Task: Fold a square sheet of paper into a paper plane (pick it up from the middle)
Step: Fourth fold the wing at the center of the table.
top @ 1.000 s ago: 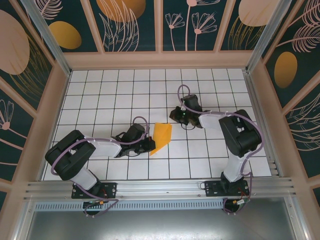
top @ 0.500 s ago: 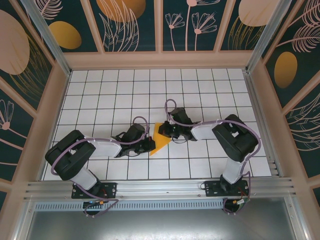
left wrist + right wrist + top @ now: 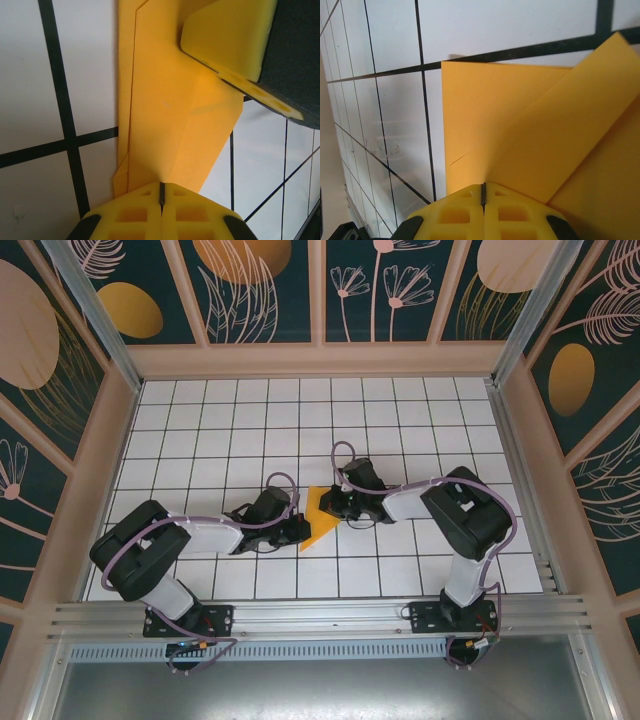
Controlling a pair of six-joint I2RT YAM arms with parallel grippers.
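Top external — right tool [image 3: 329, 505] atop paper [image 3: 318, 529]

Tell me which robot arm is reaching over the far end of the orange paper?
The right arm. Its shut jaws sit over the far, wide end of the paper; the left arm meets the near, pointed end from the side.

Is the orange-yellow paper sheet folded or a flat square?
Folded: the orange-yellow paper sheet shows overlapping layers and a diagonal flap edge in both wrist views.
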